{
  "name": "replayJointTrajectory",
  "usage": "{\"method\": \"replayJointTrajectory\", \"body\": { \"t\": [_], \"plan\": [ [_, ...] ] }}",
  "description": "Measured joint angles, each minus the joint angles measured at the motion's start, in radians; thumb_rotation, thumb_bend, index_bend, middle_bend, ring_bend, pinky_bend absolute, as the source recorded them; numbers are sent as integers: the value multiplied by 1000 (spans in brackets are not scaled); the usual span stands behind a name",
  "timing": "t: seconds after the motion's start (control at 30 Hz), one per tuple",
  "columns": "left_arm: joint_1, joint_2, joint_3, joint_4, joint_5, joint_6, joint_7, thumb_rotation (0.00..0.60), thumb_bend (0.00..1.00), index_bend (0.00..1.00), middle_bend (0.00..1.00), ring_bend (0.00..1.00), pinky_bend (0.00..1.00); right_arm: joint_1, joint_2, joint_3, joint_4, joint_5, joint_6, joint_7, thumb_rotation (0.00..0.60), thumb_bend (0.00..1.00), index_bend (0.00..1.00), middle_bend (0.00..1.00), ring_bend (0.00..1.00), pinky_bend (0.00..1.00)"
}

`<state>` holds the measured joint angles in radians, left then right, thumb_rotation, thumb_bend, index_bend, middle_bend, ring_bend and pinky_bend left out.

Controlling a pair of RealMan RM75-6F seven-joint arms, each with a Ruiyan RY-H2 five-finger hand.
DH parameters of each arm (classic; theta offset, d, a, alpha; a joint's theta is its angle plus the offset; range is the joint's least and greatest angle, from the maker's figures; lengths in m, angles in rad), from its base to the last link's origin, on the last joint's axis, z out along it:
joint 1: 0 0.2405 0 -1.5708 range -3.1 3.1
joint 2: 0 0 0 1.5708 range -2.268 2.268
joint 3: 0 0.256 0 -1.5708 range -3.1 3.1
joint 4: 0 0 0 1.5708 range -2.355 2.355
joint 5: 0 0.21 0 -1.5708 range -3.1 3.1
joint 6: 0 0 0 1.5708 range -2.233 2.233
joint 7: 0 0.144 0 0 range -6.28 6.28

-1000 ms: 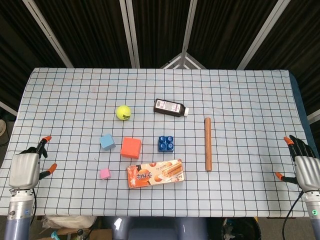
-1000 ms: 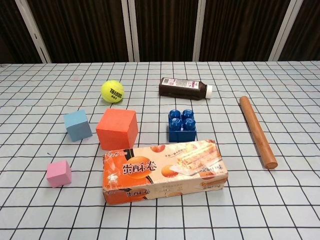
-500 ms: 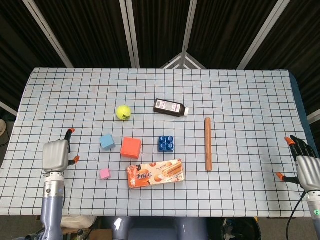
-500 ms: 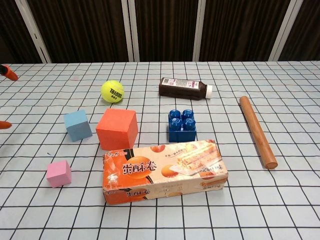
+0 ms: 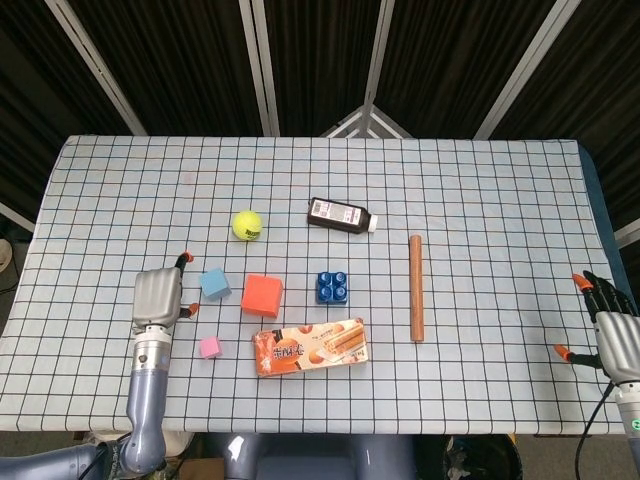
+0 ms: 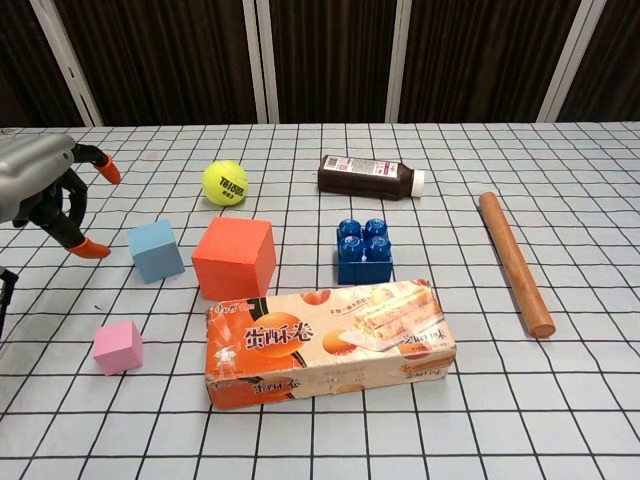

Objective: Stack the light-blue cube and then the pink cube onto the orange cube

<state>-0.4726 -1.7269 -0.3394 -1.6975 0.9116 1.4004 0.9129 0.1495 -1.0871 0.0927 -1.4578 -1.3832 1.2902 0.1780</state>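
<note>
Sitting on the checked tabletop (image 5: 480,190), the orange cube (image 6: 234,258) has the light-blue cube (image 6: 155,250) just beside it on the left, apart by a narrow gap, and the pink cube (image 6: 118,346) lies nearer the front edge, to the left and separate from both. None of the three is stacked.

Just left of the light-blue cube hangs the left hand (image 5: 158,296) — its orange-tipped fingers (image 6: 107,170) are spread apart with nothing between them, and it touches no cube. In the chest view it shows at the left edge, above the cloth.

A snack box (image 6: 328,341) lies flat in front of the orange cube, its near corner close to that cube's base. Right of the orange cube stands a blue building brick (image 6: 364,251), studs up. Behind the cubes rests a yellow tennis ball (image 6: 225,183), and further right a dark bottle (image 6: 366,177) lies on its side with its white cap pointing right. A wooden rod (image 6: 514,261) lies lengthwise well to the right.

Far off at the right edge of the head view, the right hand (image 5: 612,327) hovers by the tabletop's border — fingers apart, holding nothing.
</note>
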Motion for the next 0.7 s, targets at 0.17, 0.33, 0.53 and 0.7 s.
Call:
{"method": "replayJointTrajectory", "body": {
  "t": [0.17, 0.33, 0.53, 0.7],
  "plan": [
    [-22, -37, 7, 50, -4, 14, -3, 600, 88, 251, 678, 647, 753, 0, 1, 0, 4, 0, -1, 9, 600, 70, 0, 42, 40, 120],
    [-32, -87, 16, 124, 14, 50, -14, 600, 88, 252, 689, 667, 775, 1, 3, 0, 9, 3, -11, 27, 600, 70, 0, 42, 50, 120],
    [-39, -189, 37, 254, 82, 130, -57, 600, 90, 270, 698, 682, 790, 7, 2, -2, 16, 2, -23, 36, 600, 70, 0, 42, 55, 120],
    [-46, -276, 43, 351, 128, 184, -91, 600, 91, 272, 699, 685, 792, 10, 1, -5, 19, -4, -28, 42, 600, 70, 0, 42, 54, 120]
  ]
}}
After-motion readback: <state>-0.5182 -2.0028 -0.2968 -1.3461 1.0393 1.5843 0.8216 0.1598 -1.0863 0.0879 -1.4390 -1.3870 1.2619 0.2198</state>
